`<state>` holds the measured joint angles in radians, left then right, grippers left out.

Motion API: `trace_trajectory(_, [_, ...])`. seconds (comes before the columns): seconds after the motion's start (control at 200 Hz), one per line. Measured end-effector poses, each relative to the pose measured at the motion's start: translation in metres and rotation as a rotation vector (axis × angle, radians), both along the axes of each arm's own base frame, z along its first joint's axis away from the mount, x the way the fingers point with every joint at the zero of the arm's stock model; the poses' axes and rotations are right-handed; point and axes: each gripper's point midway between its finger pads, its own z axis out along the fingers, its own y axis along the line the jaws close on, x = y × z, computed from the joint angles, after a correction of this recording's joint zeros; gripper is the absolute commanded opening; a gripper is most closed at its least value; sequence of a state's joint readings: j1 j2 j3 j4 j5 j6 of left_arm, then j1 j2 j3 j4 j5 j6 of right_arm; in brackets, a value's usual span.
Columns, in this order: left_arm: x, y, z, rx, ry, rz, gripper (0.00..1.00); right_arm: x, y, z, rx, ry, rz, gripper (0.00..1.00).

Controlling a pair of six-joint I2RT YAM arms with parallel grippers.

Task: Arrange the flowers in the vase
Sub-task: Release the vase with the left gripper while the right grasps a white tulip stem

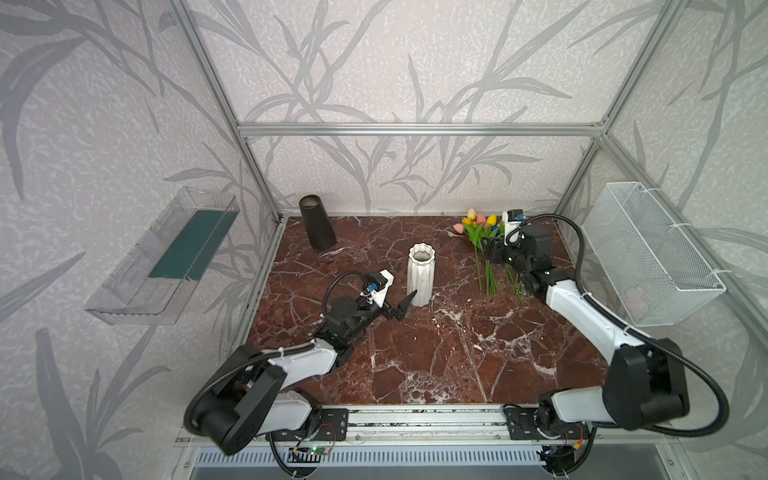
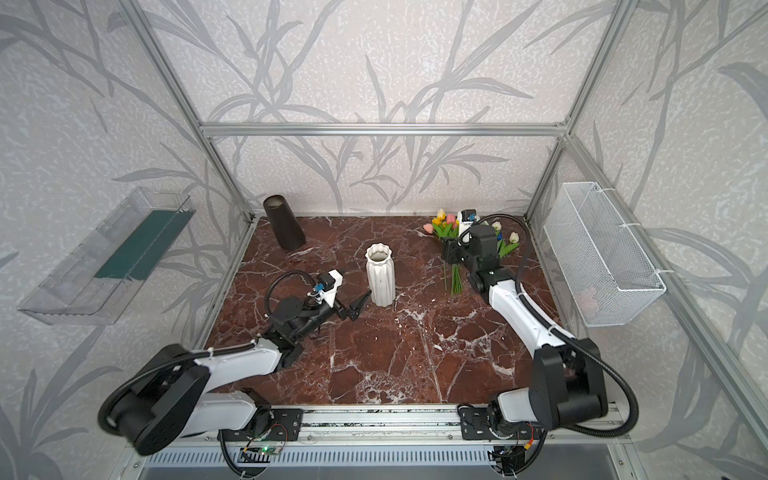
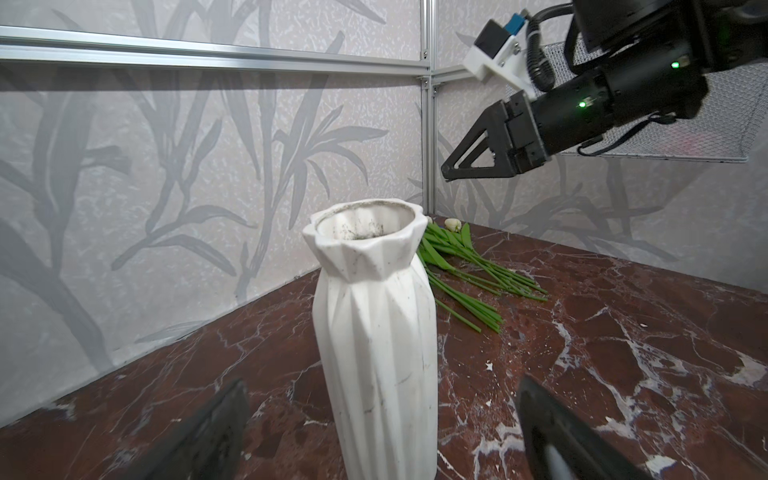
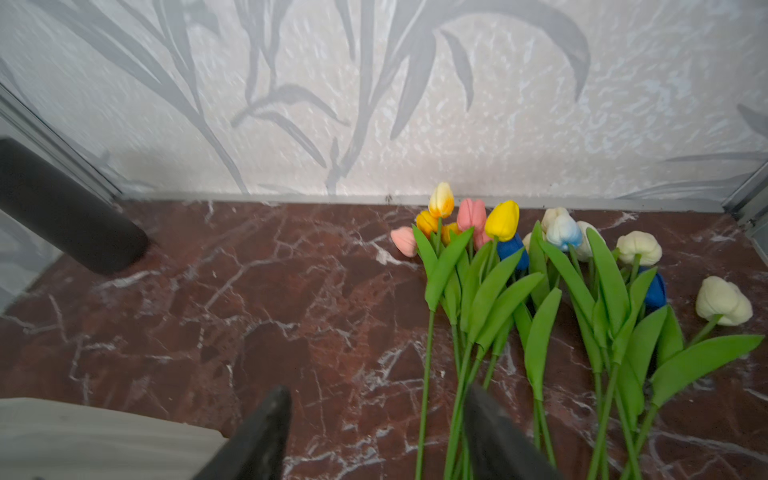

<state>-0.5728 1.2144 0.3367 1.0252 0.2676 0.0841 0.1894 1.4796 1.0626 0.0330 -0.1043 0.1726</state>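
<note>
Right wrist view gives us the flowers (image 4: pixel 519 291) best: a loose sheaf lying flat on the bench (image 4: pixel 208 311) by its far right corner, heads toward the far edge, stems trailing toward the near one. We judge them light and soft, with thin bendy stems, floppy leaves and heads that would crush. The bare stems below the leaves look like the place to pinch. They lie crossed and touching, so one pinch may lift several.

The right hand (image 4: pixel 376 390) is over those stems with its jaws apart, one stem between them and others just beside one finger; it has hold of nothing.

The vase (image 1: pixel 420 274) stands upright near the bench's middle, no flower in it, well apart from the sheaf. Tall and narrow, it looks easy to tip. The left hand (image 1: pixel 406 305) sits wide open just beside its foot, gripping nothing.

Bare bench lies between sheaf and vase. A dark cone (image 1: pixel 316 228) stands by the far left corner and a mesh basket (image 1: pixel 648 249) hangs beyond the right edge; neither is in the way.
</note>
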Motion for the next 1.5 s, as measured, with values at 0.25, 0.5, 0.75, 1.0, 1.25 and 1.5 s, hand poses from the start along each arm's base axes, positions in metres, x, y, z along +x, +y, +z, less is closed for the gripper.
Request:
trace_trajectory(0.25, [-0.034, 0.015, -0.015, 0.035, 0.031, -0.003, 1.00, 0.049, 0.006, -0.086, -0.080, 0.310, 0.010, 0.39])
trace_trajectory(0.5, [-0.057, 0.019, -0.072, 0.151, 0.118, -0.012, 1.00, 0.069, 0.004, -0.134, -0.143, 0.475, -0.004, 0.42])
trace_trajectory(0.75, [-0.058, 0.017, -0.069, 0.158, 0.092, -0.022, 1.00, 0.076, -0.002, -0.166, -0.188, 0.566, -0.031, 0.39])
trace_trajectory(1.0, [-0.061, 0.008, -0.074, 0.177, 0.104, -0.063, 1.00, 0.080, -0.010, -0.185, -0.224, 0.617, -0.074, 0.39])
trace_trajectory(1.25, [-0.062, 0.001, -0.074, 0.182, 0.109, -0.094, 0.99, 0.094, -0.009, -0.184, -0.228, 0.647, -0.085, 0.27])
trace_trajectory(1.5, [-0.063, 0.000, -0.073, 0.181, 0.109, -0.098, 0.99, 0.087, -0.010, -0.184, -0.229, 0.685, -0.088, 0.26])
